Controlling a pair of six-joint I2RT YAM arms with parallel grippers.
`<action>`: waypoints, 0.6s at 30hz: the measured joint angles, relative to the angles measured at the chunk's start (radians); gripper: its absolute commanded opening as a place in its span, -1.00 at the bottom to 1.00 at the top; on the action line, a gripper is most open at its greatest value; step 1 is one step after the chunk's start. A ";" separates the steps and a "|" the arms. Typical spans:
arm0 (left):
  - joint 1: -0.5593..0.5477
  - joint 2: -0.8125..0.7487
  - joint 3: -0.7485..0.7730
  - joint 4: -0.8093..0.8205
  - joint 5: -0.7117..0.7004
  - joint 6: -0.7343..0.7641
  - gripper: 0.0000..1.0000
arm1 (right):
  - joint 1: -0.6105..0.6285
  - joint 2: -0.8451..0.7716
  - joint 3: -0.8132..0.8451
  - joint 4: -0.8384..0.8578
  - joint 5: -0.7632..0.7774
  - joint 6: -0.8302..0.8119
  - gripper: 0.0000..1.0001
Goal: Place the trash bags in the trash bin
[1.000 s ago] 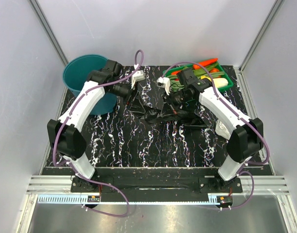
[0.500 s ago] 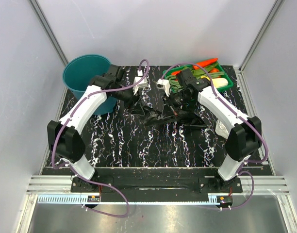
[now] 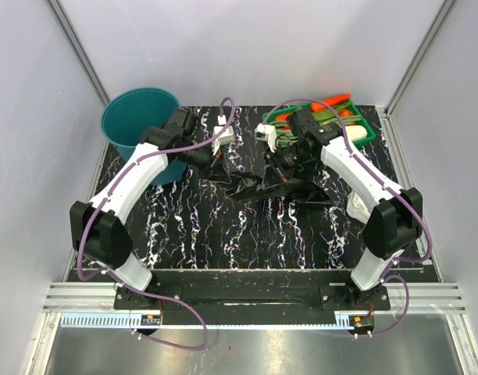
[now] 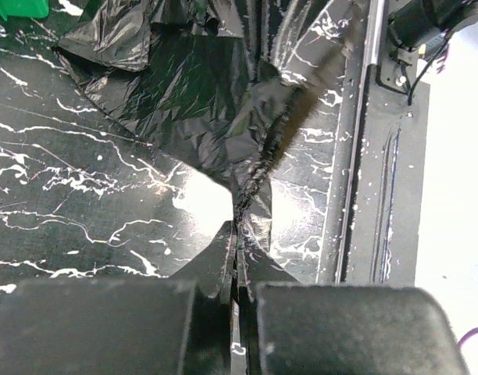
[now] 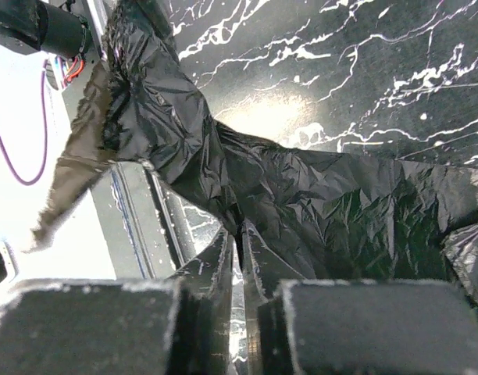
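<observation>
A black, crumpled trash bag (image 3: pixel 258 186) is stretched above the marbled table between my two grippers. My left gripper (image 3: pixel 223 173) is shut on a twisted strand of it; in the left wrist view the fingertips (image 4: pixel 239 234) pinch that strand and the bag (image 4: pixel 184 86) fans out beyond. My right gripper (image 3: pixel 276 173) is at the bag's other side. Its jaws (image 5: pixel 239 230) are shut, with the film (image 5: pixel 317 203) pinched between the tips. The teal trash bin (image 3: pixel 137 117) stands at the back left, behind the left arm.
A green tray (image 3: pixel 364 134) of vegetables sits at the back right, close behind the right wrist. A white plastic wad (image 3: pixel 356 205) lies by the right arm's elbow. More black film lies flat under the right arm (image 3: pixel 309 195).
My left gripper closed on the bag's strand. My right gripper's jaws stayed shut; the bag stretched slightly leftward.
</observation>
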 measured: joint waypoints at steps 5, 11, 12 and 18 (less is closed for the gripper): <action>-0.029 -0.053 -0.022 0.044 0.003 -0.080 -1.00 | 0.000 0.000 0.063 -0.007 0.009 0.021 0.24; -0.075 -0.061 -0.035 0.102 -0.030 -0.158 -1.00 | 0.001 -0.009 0.108 -0.010 0.035 0.029 0.34; -0.077 -0.061 -0.035 0.108 -0.038 -0.167 -1.00 | 0.001 -0.013 0.112 -0.013 0.040 0.029 0.33; -0.077 -0.061 -0.037 0.184 -0.126 -0.264 -1.00 | 0.004 -0.032 0.146 -0.017 0.121 0.070 0.22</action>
